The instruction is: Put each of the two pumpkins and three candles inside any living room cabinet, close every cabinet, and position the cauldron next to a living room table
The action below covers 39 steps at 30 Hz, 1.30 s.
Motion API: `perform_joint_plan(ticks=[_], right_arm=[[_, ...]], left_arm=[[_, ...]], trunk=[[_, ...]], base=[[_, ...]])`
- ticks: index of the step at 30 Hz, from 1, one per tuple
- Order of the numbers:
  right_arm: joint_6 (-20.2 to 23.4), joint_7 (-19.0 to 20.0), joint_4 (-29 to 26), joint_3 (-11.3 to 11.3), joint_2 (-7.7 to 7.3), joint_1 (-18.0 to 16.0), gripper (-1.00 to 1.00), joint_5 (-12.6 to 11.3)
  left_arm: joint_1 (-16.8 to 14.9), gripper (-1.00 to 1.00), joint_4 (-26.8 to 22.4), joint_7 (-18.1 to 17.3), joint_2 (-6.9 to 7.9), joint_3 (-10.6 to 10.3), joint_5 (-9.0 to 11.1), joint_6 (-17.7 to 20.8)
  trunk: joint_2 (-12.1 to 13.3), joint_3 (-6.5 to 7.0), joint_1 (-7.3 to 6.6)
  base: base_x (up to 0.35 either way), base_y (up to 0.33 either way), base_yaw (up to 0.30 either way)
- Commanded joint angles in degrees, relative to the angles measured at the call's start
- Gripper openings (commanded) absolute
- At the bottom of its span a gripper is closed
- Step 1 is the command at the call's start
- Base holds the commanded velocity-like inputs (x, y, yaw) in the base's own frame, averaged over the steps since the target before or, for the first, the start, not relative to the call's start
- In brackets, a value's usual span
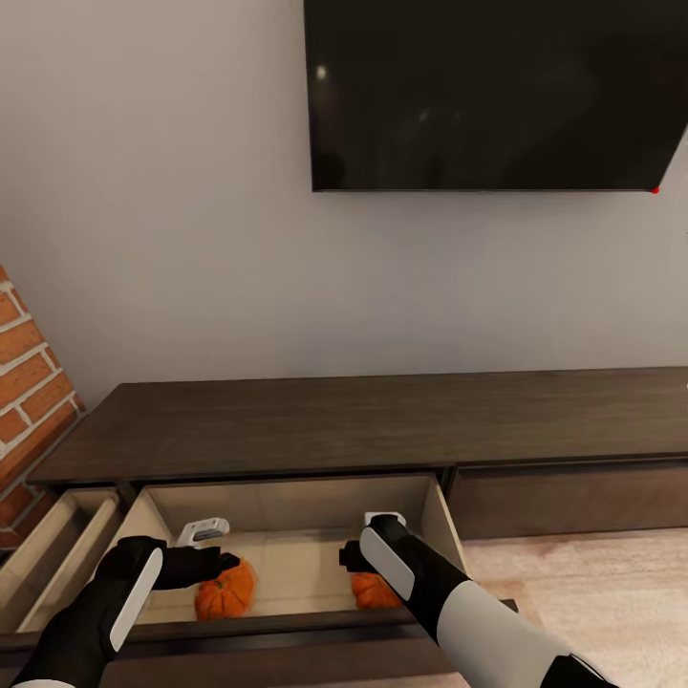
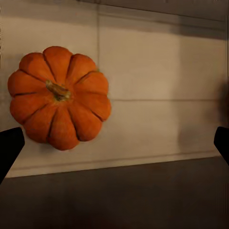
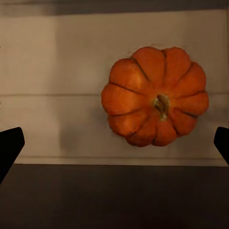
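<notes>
Below, both pumpkins are lying on the pale floor of the cabinet's (image 1: 382,420) pulled-out drawer (image 1: 287,564), well apart. One pumpkin (image 1: 226,591) is sitting under the left claw (image 1: 203,545), the other pumpkin (image 1: 375,591) under the right claw (image 1: 358,549). Each claw is hovering above the drawer with its fingers spread wide, gripping nothing, its dark fingertips (image 2: 10,148) showing at the edges of its wrist view. A dark television (image 1: 497,96) is hanging on the wall above.

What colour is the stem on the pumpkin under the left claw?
Brownish tan, on the bright orange pumpkin; clearest in the left wrist view.
</notes>
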Motion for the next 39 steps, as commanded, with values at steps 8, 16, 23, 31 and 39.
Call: perform_joint_plan(ticks=[8,16,23,31,39], right_arm=[[0.0,-0.5,0.0,0.2,0.0,-0.1,1.0,-0.5],[-0.1,-0.4,0.0,0.2,0.0,-0.1,1.0,-0.5],[-0.4,-0.4,0.0,0.2,0.0,-0.1,1.0,-0.5],[-0.6,-0.3,-0.1,0.2,0.0,-0.1,1.0,-0.4],[-0.8,-0.2,-0.5,0.2,0.0,0.0,1.0,-0.3]], left_arm=[[0.0,1.0,-0.2,-0.3,-0.08,0.1,-0.2,0.4],[0.0,1.0,-0.7,-0.3,-0.01,0.0,-0.2,0.4],[-0.1,1.0,-1.9,-0.4,0.16,0.0,-0.1,0.4],[-0.1,1.0,-2.5,-0.4,0.47,0.2,0.1,0.4],[-0.1,1.0,-4.0,-0.4,0.52,0.5,0.2,0.4]], trunk=[[0.1,1.72,-0.22],[0.2,3.5,-0.42],[0.3,5.05,-0.6],[0.4,6.82,-0.81],[0.5,8.59,-1.01]], base=[[0.0,0.0,0.0],[0.0,0.0,0.0],[0.0,0.0,0.0],[-0.124,-0.003,0.0],[-0.199,-0.079,0.0]])
